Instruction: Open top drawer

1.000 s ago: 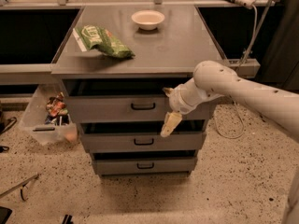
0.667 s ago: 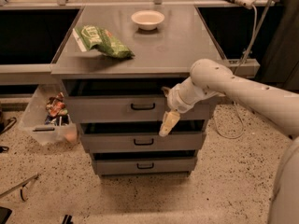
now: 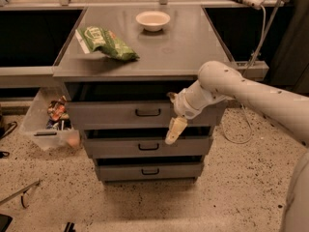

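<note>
- The top drawer point(image 3: 111, 114), widest of three grey metal fronts in the grey cabinet, sits directly under the cabinet top point(image 3: 186, 50). A dark gap shows above its front, so you may already have it slightly out.
- Your pale two-finger gripper point(image 3: 174, 131) hangs just right of the small dark bar handle point(image 3: 148, 112), drooping over the seam to the second drawer point(image 3: 116, 147). It looks off the handle, and it is wide open.
- The green crinkled snack bag point(image 3: 107, 43) and white ceramic bowl point(image 3: 153, 20) rest on top, clear of the drawer's travel.
</note>
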Available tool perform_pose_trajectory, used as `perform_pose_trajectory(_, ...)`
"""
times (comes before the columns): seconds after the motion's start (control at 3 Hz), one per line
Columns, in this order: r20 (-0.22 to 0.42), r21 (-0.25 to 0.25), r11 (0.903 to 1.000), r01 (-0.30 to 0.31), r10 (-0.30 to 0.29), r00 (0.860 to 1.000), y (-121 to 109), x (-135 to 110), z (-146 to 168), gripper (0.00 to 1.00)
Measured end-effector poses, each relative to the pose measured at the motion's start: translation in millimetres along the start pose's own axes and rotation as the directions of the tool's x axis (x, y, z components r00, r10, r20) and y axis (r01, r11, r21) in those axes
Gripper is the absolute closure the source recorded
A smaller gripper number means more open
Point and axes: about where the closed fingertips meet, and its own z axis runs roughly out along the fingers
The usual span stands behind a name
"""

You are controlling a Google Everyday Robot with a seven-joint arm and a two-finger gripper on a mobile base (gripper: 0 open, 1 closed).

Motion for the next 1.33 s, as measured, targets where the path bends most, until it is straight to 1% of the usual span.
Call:
perform_pose_trajectory(0.33, 0.012, -0.039, 0.9986, -0.036, 0.036, 0.999, 19.1, -0.4, -10.5, 0.00)
perform_pose_trajectory(0.67, 0.012, -0.039, 0.9986, -0.036, 0.036, 0.999, 19.1, -0.4, -10.5, 0.00)
perform_pose_trajectory(1.0, 0.000, -0.067, 0.9969, -0.041, 0.041, 0.999, 23.8, -3.2, -4.6, 0.00)
perform_pose_trajectory(1.33, -0.003, -0.071, 0.9965, -0.043, 0.043, 0.999, 24.6, -5.2, -7.3, 0.00)
